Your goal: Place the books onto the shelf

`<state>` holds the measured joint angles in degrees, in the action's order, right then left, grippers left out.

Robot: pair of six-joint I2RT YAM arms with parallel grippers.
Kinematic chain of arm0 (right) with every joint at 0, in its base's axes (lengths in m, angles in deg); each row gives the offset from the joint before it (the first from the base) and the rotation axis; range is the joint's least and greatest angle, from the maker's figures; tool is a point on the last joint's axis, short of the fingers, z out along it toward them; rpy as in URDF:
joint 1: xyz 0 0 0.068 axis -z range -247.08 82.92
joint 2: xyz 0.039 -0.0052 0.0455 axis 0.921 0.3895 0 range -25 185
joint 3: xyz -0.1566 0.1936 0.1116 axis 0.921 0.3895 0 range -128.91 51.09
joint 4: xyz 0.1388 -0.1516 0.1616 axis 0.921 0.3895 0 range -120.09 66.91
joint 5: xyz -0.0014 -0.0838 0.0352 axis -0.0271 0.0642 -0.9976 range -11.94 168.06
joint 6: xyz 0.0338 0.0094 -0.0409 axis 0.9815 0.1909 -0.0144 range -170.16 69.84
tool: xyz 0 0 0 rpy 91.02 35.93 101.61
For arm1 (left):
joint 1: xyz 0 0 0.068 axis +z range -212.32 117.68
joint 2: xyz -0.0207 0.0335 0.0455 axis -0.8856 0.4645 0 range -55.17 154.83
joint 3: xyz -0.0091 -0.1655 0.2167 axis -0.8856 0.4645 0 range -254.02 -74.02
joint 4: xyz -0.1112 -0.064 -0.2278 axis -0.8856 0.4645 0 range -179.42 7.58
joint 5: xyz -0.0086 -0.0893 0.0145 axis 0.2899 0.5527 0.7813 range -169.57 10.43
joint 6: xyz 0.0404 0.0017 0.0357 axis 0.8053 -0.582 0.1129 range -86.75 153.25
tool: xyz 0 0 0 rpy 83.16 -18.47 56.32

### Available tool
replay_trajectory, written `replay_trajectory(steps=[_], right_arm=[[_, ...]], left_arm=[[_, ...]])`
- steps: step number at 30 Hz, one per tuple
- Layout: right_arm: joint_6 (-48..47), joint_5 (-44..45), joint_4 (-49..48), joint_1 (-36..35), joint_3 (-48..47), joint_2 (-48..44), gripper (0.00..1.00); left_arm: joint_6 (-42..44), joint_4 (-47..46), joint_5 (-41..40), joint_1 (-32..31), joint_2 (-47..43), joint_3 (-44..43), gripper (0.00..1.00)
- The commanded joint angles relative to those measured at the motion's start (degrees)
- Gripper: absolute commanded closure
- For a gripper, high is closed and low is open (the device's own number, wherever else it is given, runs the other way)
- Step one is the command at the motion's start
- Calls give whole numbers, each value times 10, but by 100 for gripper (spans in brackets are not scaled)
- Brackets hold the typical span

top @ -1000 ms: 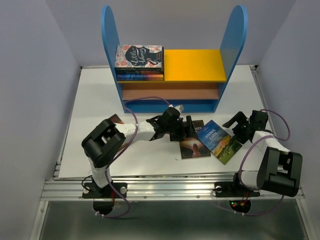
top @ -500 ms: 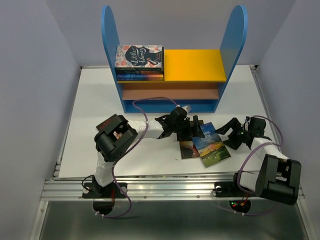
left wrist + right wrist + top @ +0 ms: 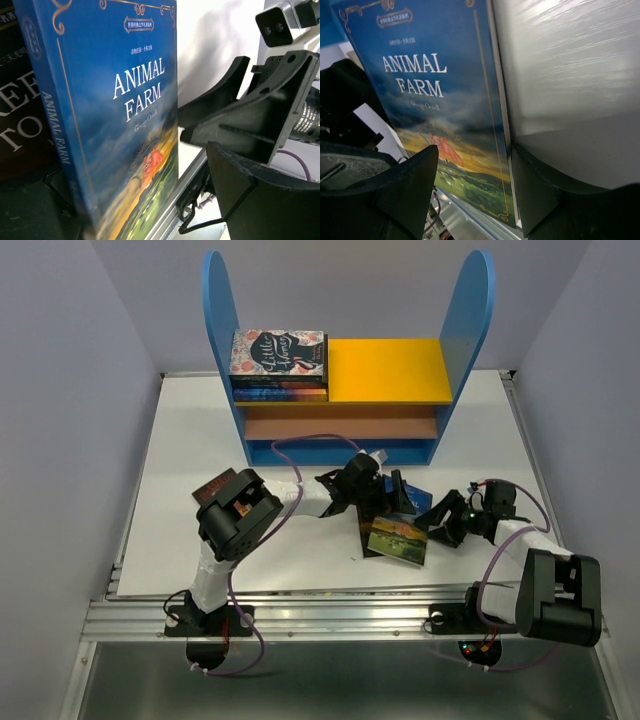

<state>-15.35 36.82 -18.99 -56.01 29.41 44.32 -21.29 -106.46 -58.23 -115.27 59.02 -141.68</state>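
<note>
Right gripper (image 3: 443, 528): fingers astride the page edge of the Animal Farm book (image 3: 397, 538); whether they pinch it, cannot tell.
Left gripper (image 3: 398, 497): jaws wide apart, beside the book's spine.
Animal Farm book: tilted up, in front of the shelf (image 3: 390, 370).
Stacked books (image 3: 278, 362): on the shelf's yellow top board, left end.

stack (image 3: 278, 365) fills top-left, lower board (image 3: 340, 427) perhaps free

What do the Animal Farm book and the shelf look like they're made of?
Animal Farm book: paper, apparently a paperback; colour-printed cover that looks smooth and lightly coated, with a narrow printed spine.
Shelf: probably painted wood or board; flat panels in opaque blue and yellow, matte, no grain showing through.
</note>
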Motion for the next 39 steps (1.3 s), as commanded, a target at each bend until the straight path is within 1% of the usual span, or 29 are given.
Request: replay_trajectory(steps=[1, 3, 5, 6, 7, 9, 10, 12, 14, 16, 19, 22, 26, 27, 29, 31, 35, 39], right_arm=[[1, -55, 10, -21, -16, -22, 35], [-1, -46, 25, -26, -26, -32, 35], [-3, -34, 29, -26, -27, -36, 35], [-4, -29, 29, -26, -26, -28, 35], [-6, -23, 29, -26, -27, -22, 35], [-7, -19, 29, -26, -27, -9, 35], [-8, -12, 29, -26, -28, 1, 35], [-11, -3, 28, -26, -32, 6, 35], [-11, 4, 29, -26, -35, 7, 35], [-16, 14, 31, -26, -40, 6, 35], [-27, 36, 48, -26, -50, -1, 34], [-35, 57, 67, -26, -60, -24, 32], [-41, 91, 79, -26, -74, -67, 27], [-41, 93, 80, -26, -78, -80, 25], [-47, 92, 82, -26, -81, -87, 25], [-48, 92, 87, -26, -86, -91, 25], [-53, 84, 89, -26, -88, -93, 25], [-55, 88, 89, -26, -90, -100, 23]], left_arm=[[-10, -27, 31, -15, 13, -2, 5], [-19, -37, 40, -15, 11, 4, 10], [-17, -39, 41, -15, 8, 4, 22], [-16, -39, 40, -15, 6, 5, 36], [-17, -38, 40, -15, 1, 9, 44], [-15, -38, 39, -15, -5, 13, 61], [-15, -36, 36, -15, -12, 16, 75], [-14, -27, 27, -15, -24, 26, 85], [-12, -22, 20, -15, -31, 34, 89], [-13, -19, 15, -15, -41, 41, 100], [-3, -10, 1, -15, -62, 50, 100], [8, 21, -41, -15, -85, 51, 100], [20, 53, -112, -15, -150, 59, 100], [22, 66, -121, -15, -160, 58, 100], [28, 82, -137, -15, -173, 50, 100], [35, 90, -128, -15, -173, 46, 100], [34, 79, -110, -15, -172, 53, 100], [43, 56, -126, -15, -212, 59, 100]])
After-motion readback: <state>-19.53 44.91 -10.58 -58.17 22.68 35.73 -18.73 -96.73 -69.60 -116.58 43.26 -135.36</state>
